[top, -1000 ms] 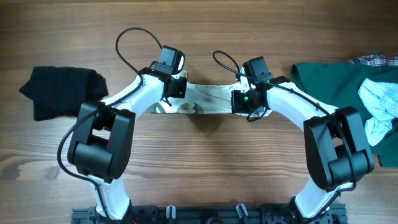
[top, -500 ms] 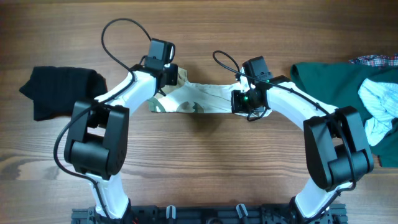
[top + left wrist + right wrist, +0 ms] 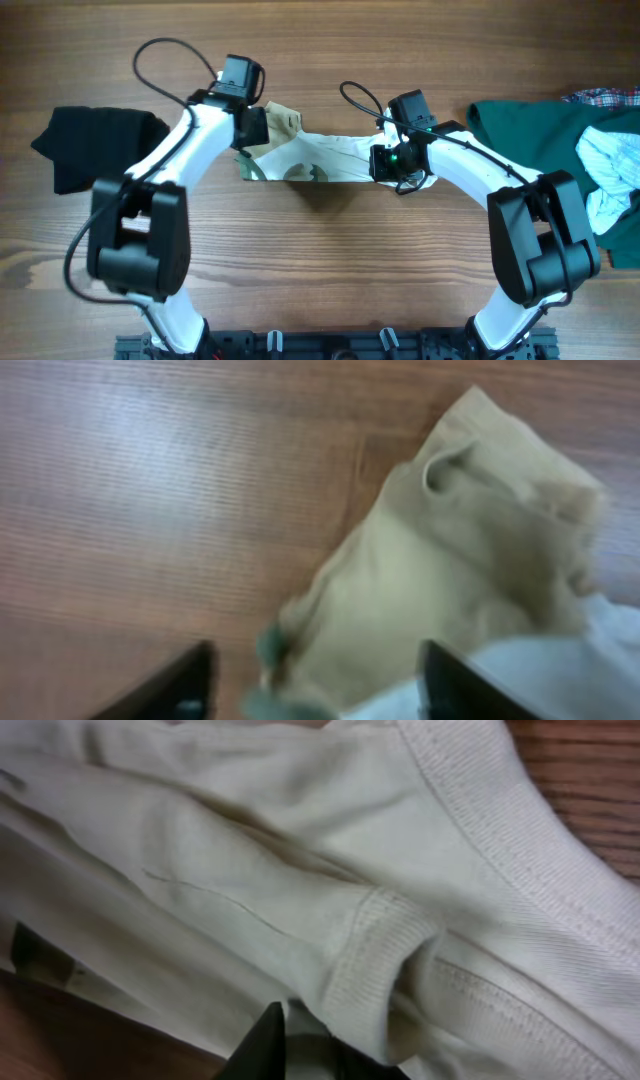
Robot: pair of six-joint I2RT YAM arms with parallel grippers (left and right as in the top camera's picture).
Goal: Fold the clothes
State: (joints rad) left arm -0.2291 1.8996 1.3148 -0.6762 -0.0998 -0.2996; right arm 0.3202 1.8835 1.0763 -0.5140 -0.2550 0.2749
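We log the cream garment [image 3: 330, 160]: left end effector [image 3: 320, 690], spread, has drawn leftward off the tan sleeve [image 3: 470, 540], now free for folding; right end effector [image 3: 392, 165], nearly closed.

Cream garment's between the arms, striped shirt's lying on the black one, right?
Not quite: the overhead view shows the striped shirt lying on the green garment; the black one is alone at the left. The rest is right, the cream garment included.
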